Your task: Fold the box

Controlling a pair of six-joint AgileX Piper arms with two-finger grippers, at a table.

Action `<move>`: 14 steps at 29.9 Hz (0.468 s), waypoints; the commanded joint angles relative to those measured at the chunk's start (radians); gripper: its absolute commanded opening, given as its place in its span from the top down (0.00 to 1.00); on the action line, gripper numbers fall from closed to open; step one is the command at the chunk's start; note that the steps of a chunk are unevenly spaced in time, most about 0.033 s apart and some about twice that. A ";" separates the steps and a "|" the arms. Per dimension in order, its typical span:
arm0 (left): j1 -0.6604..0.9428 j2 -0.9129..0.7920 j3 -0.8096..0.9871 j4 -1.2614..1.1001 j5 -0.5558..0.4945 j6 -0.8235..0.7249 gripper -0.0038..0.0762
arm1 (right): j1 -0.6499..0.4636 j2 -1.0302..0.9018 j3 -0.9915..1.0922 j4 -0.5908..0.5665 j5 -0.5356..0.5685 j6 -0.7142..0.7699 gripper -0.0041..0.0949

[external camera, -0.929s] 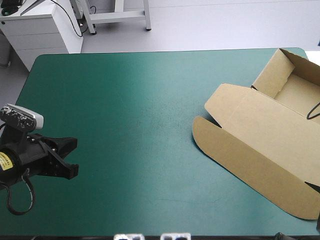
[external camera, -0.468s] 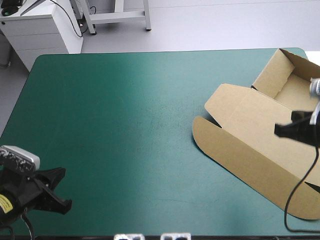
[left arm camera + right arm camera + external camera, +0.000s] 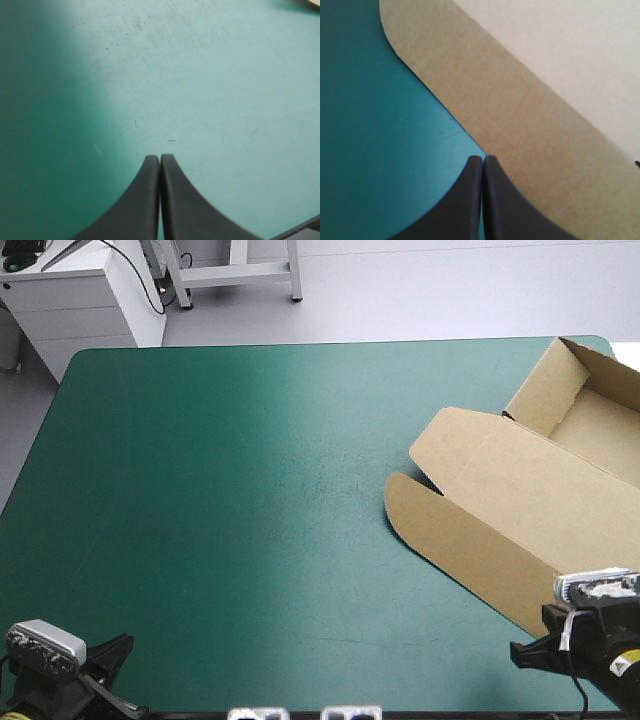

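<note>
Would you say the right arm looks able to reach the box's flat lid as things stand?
Probably yes: the right gripper, shut, points right at the lid edge of the box, nothing between them but bare teal-green cover. It would need to open first.

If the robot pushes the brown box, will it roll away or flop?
Probably it would slide, not roll: the box lies mostly flat on the smooth teal-green cover. It looks like thin board, so likely light. Lifted by one edge, it may hinge at the crease beside its rounded flap, each panel staying fairly stiff.
</note>
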 commanded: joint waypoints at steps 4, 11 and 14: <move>-0.003 -0.053 0.064 -0.006 -0.072 -0.007 0.96 | 0.003 -0.108 0.117 0.036 -0.105 -0.014 0.97; -0.003 -0.058 0.073 -0.006 -0.081 -0.007 0.96 | 0.003 -0.174 0.192 0.036 -0.122 -0.012 0.97; -0.003 -0.058 0.073 -0.007 -0.081 -0.007 0.96 | 0.003 -0.181 0.192 0.036 -0.120 -0.015 0.97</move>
